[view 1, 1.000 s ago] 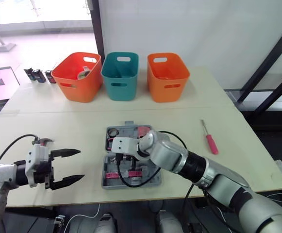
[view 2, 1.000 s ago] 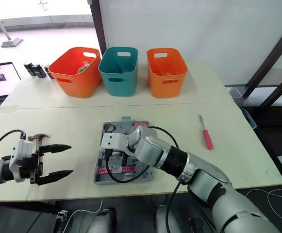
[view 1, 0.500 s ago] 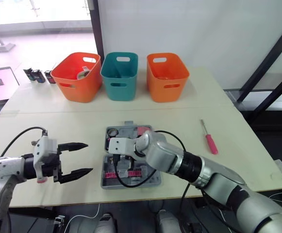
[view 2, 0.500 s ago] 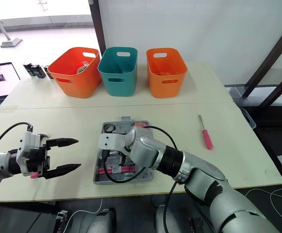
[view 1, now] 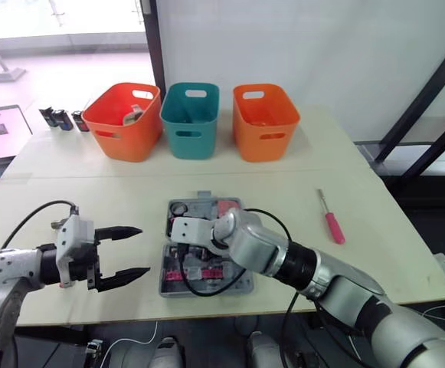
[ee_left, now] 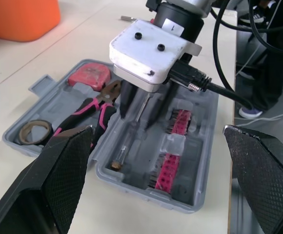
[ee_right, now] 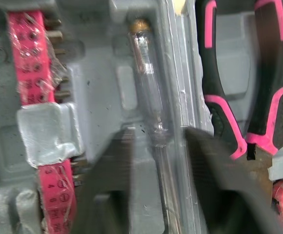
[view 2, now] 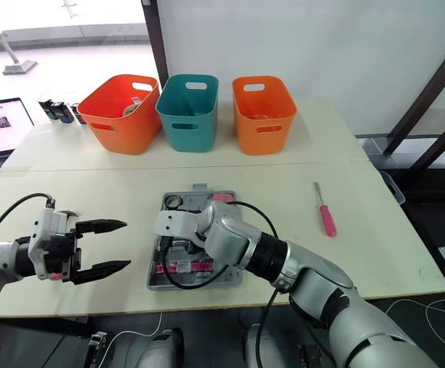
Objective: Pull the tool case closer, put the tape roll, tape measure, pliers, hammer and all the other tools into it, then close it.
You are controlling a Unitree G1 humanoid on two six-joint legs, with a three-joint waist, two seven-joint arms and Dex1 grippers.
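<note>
Straddling a clear driver with fingers spread, the right tool is down inside the open grey case. I cannot tell whether either finger touches the driver. The left tool hovers open and empty over the desk, left of the case and apart from it.

Risks, as I judge them:
- The driver looks seated in its slot. If the fingers pinch or catch it while lifting away, it could be pulled back out or left askew, which would foul the lid.
- The fingers are in a tight spot, with the pliers on one side and the pink bit strip on the other. A sideways exit could knock either one loose.
- A black cable from the right arm loops over the case. It could snag the rim and drag or tilt the case.
- A pink screwdriver lies on the desk to the right, well apart from the case. Closing now would leave it out. No hammer can be made out in the case.

Containers:
- The case sits at desk centre near the front edge. It holds the tape roll, a red tape measure, the pliers, the clear driver and the bit strip.
- Three bins stand in a row at the back. The left bin, orange, has a pale object inside that I cannot identify.
- Contents of the teal bin and the right bin, also orange, cannot be told.
</note>
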